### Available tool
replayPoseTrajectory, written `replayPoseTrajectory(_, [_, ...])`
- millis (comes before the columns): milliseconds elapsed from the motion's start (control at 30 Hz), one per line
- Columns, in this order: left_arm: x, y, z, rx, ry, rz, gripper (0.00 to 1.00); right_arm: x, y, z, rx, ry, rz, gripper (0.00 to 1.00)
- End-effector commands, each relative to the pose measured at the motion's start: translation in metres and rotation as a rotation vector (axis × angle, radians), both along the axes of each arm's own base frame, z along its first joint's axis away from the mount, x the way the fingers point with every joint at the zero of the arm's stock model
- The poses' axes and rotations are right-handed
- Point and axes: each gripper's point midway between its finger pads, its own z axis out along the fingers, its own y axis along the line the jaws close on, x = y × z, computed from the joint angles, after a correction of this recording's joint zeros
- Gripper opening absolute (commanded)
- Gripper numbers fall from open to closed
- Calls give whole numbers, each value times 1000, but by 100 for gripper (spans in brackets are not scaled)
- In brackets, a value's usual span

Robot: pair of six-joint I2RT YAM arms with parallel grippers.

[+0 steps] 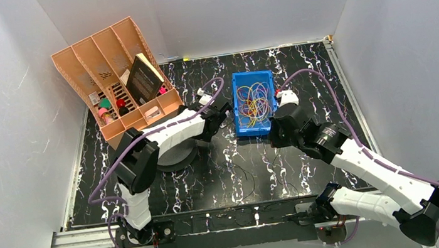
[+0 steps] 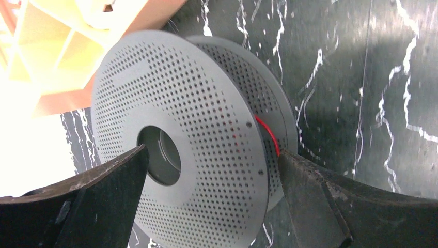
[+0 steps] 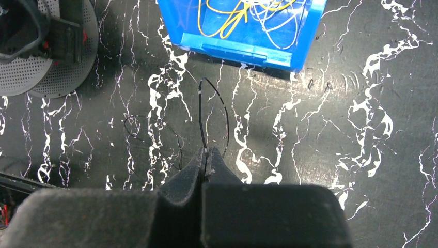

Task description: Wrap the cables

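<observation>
A grey perforated spool [image 2: 206, 108] stands between the spread fingers of my left gripper [image 2: 213, 155], with a red cable [image 2: 267, 135] wound between its two discs. The left finger lies by the hub hole and the right finger by the disc edge. I cannot tell whether they touch the spool. My right gripper [image 3: 206, 153] is shut on a thin dark cable [image 3: 200, 111] that loops up from its fingertips over the table. A second dark cable [image 3: 155, 132] lies loose to its left. A blue bin [image 1: 254, 102] holds a tangle of yellow, orange and white cables [image 1: 252, 101].
A peach slotted organizer [image 1: 113, 74] with a dark book and small items stands at the back left, just behind the spool [image 1: 177, 157]. The blue bin [image 3: 248, 49] sits just beyond the right gripper [image 1: 273, 135]. White walls close in the black marbled table [image 1: 313, 87].
</observation>
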Motion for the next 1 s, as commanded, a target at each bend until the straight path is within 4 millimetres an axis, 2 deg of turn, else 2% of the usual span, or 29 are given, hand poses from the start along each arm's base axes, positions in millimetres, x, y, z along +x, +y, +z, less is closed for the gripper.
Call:
replayPoseTrajectory(0, [23,5,28,46,-189,98,95,3,5,10,62,-38,-2,0])
replayPoseTrajectory(333, [45,27,9,118,-294,235,96,-2,6,14,71,-49,43,0])
replayPoseTrajectory(600, [46,39,7,149,-334,269,95,-5,5,14,55,-55,68,0])
replayPoseTrajectory(667, [43,40,8,139,-328,267,89,-5,6,12,56,-51,75,0])
replayPoseTrajectory(733, [38,44,10,134,-319,263,79,-6,8,9,63,-46,85,0])
replayPoseTrajectory(767, [34,45,12,123,-318,259,71,-6,11,7,68,-42,91,0])
replayPoseTrajectory(833, [26,47,19,93,-316,249,47,-5,15,6,76,-32,101,0])
replayPoseTrajectory(867, [24,46,23,72,-321,244,40,-5,16,6,80,-29,103,0])
replayPoseTrajectory(900, [22,45,27,50,-326,232,29,-6,18,7,87,-27,108,0])
replayPoseTrajectory(967, [18,43,37,25,-337,219,15,-7,18,9,92,-24,108,0])
